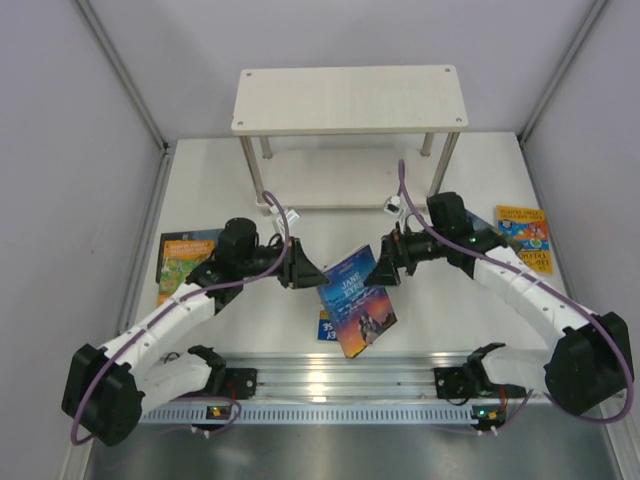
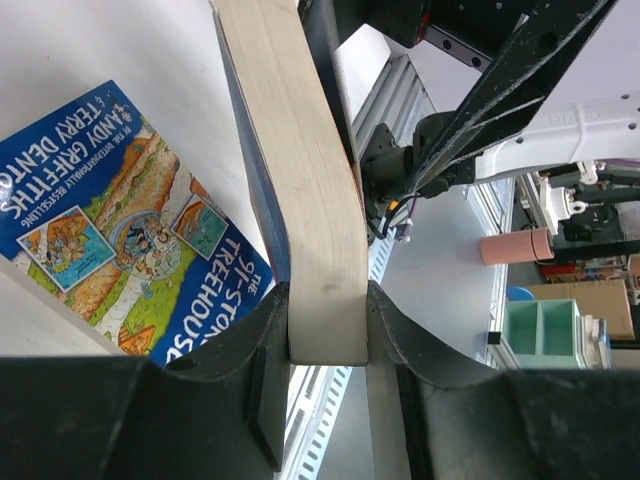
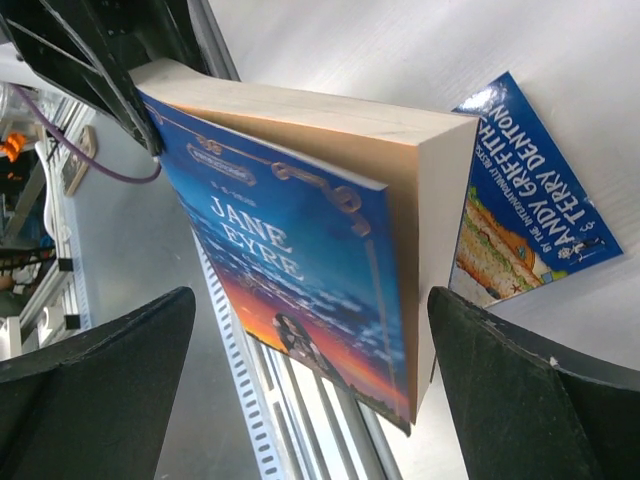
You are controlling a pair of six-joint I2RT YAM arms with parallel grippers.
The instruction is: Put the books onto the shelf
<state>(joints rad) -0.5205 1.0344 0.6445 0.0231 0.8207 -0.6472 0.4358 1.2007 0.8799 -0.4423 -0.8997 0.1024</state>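
White table (image 1: 220,170), grey walls on three sides. The shelf (image 1: 350,100) stands beyond both claws, with no book on its top board.

Left gripper (image 2: 328,320): narrow, clamped on the Jane Eyre paperback (image 2: 300,170) across its thickness, at the edge of the page block. The book is off the table, tilted, and reaches away from this claw toward the other one.

Right gripper (image 3: 310,340): jaws wide, one finger on each side of the same book's far end. No contact that I can see.

Other books:
- Blue Treehouse paperback (image 2: 110,230): flat on the table below the held book.
- Green paperback (image 1: 185,262): beside the left arm, behind its claw, with a dark blue-grey book by it.
- Orange-yellow paperback (image 1: 525,235): outboard of the right arm, with a blue book partly under the arm.

Handling, judged: light, and thick enough to stay fairly stiff, though the page block bows a little in the left wrist view. The cover is glossy and likely slippery. A pinch across covers and pages near the spine should hold better than one at the loose fore-edge, where the book can fan open or pivot.

Hard to tell:
- How far the right fingers reach along the book.
- What lies on the lower board, half hidden under the top one.
- Most of the blue paperback, covered in the top view.
- Only six books can be counted.
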